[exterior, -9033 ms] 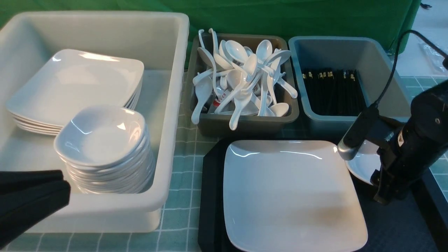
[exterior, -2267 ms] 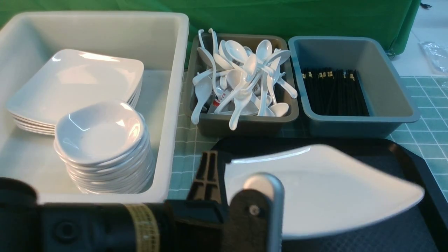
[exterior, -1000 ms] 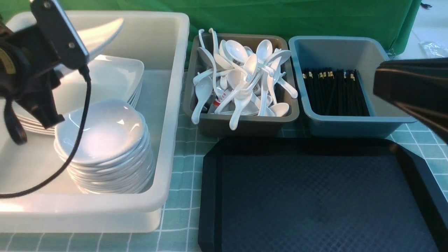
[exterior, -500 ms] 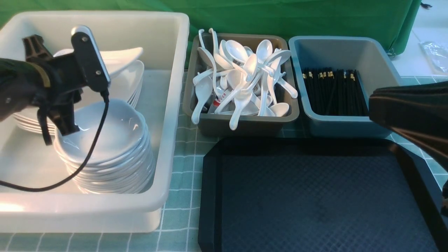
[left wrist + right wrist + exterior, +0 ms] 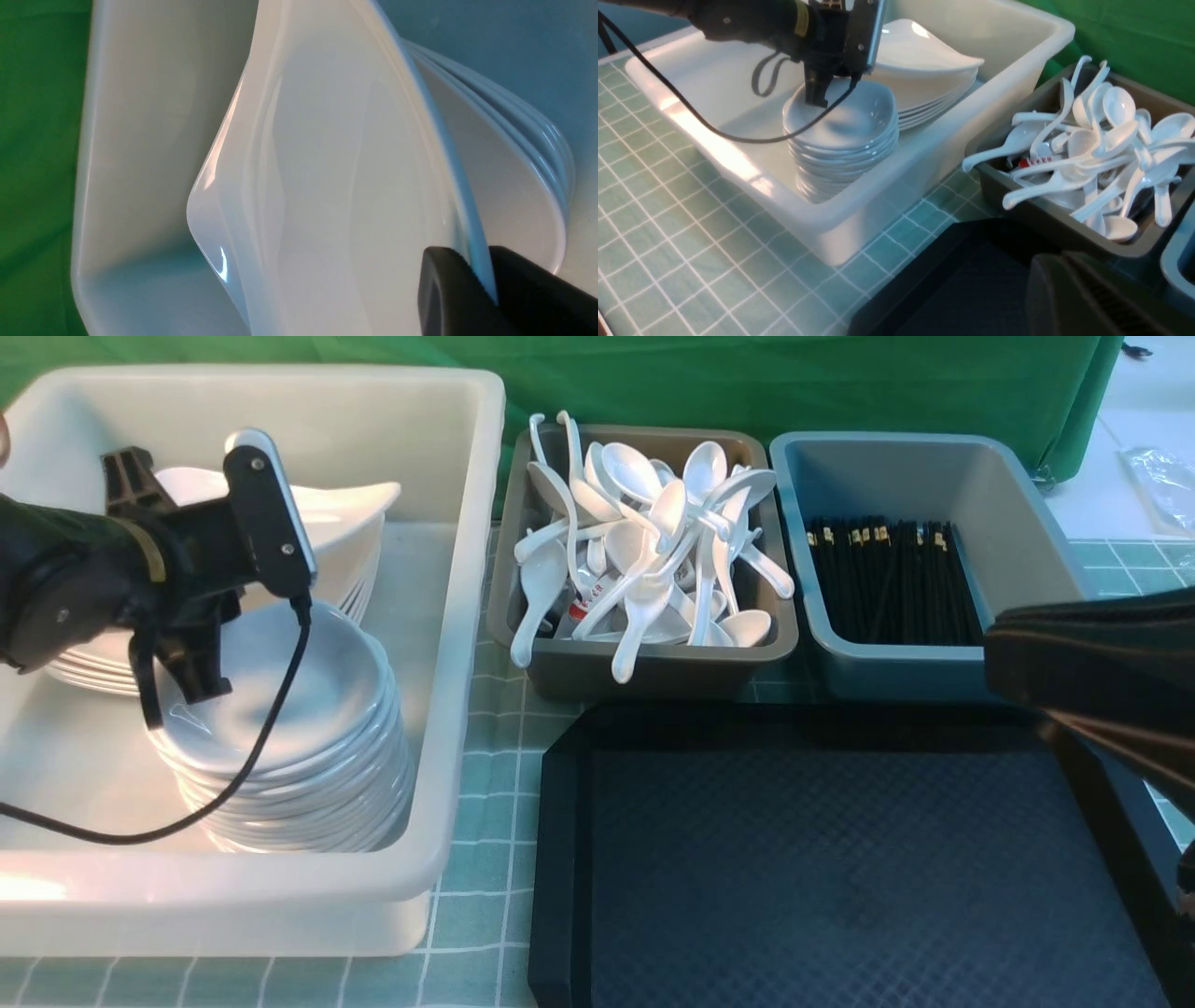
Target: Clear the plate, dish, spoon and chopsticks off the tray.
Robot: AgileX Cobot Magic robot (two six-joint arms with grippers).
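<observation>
My left gripper (image 5: 182, 509) is shut on the rim of the large white square plate (image 5: 350, 504) and holds it tilted just above the plate stack (image 5: 350, 583) inside the big white tub (image 5: 467, 644). In the left wrist view the two black fingers (image 5: 444, 289) pinch the plate's edge (image 5: 327, 177). The black tray (image 5: 840, 868) lies at the front right, with nothing showing on its textured surface. My right gripper (image 5: 997, 639) is shut and empty above the tray's right side, and it also shows in the right wrist view (image 5: 1057, 268). No loose spoon or chopsticks show outside the tubs.
A stack of small white dishes (image 5: 280, 728) stands in the white tub right beside my left wrist, and its cable hangs over them. A brown tub of white spoons (image 5: 644, 551) and a grey-blue tub of black chopsticks (image 5: 887, 579) stand behind the tray.
The plate has left the tray and travelled with my left gripper into the white tub. In the last half second it sank and shifted slightly right over the stack. My right arm has moved well up and its gripper has shut.
</observation>
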